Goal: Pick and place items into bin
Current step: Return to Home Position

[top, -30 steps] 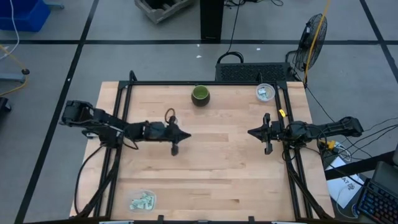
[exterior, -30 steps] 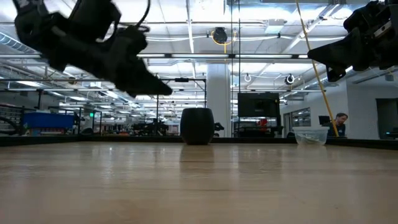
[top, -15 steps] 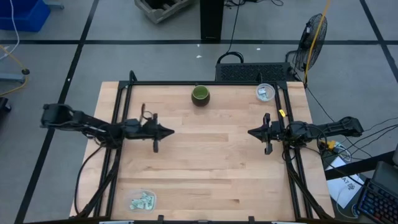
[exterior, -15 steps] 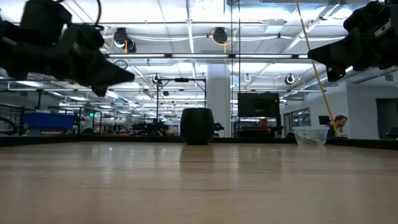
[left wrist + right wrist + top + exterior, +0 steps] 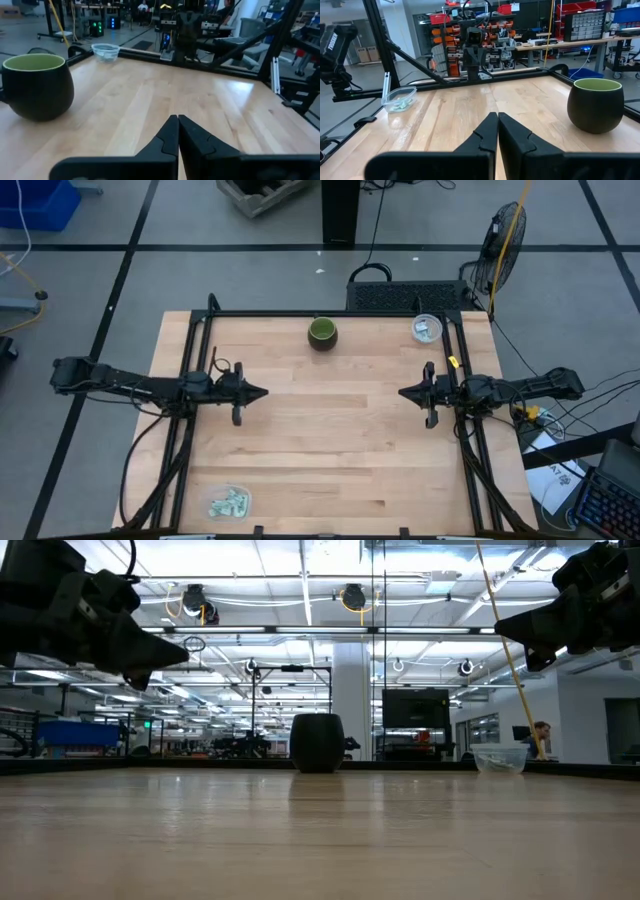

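Several pale green-and-white packets [image 5: 229,502] lie in a clear tub at the table's near left corner; the right wrist view shows this tub [image 5: 400,98] too. A second clear tub [image 5: 426,329] with pale contents stands at the far right corner. My left gripper [image 5: 262,392] hovers shut over the left middle of the table, pointing right. My right gripper [image 5: 402,393] hovers shut over the right middle, pointing left. Both are above the wood and hold nothing.
A dark round mug, light green inside, stands at the middle of the far edge, on its base. A black frame [image 5: 300,313] runs along the far and side edges. Bare wood lies between the two grippers.
My left gripper has drawn back toward the table's left edge, away from the middle, and risen slightly. The right arm has kept still.
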`<state>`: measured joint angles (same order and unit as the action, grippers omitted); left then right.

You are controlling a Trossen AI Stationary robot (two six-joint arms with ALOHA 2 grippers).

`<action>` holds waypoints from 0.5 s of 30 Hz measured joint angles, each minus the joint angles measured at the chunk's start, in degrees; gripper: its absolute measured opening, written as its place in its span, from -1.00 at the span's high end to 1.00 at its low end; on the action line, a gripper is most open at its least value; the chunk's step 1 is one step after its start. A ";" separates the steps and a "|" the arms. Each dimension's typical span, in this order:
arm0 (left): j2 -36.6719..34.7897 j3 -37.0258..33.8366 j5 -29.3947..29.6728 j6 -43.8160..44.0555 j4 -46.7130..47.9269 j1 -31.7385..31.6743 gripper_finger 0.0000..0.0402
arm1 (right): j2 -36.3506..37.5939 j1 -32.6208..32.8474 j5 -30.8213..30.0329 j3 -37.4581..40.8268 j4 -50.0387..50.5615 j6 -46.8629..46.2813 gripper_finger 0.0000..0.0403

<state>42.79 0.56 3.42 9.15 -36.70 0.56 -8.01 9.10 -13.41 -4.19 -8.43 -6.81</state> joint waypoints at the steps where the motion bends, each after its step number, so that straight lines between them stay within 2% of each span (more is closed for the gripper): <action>1: -1.53 0.02 -0.04 0.03 1.56 0.00 0.95 | 0.00 0.02 0.00 0.00 0.00 0.00 0.96; 15: -21.88 0.01 -0.54 -0.48 22.68 0.00 0.98 | 0.00 0.00 -0.02 0.00 0.04 0.01 0.96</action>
<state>20.92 0.57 2.87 8.67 -14.03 0.56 -8.01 9.10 -13.43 -4.19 -8.39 -6.79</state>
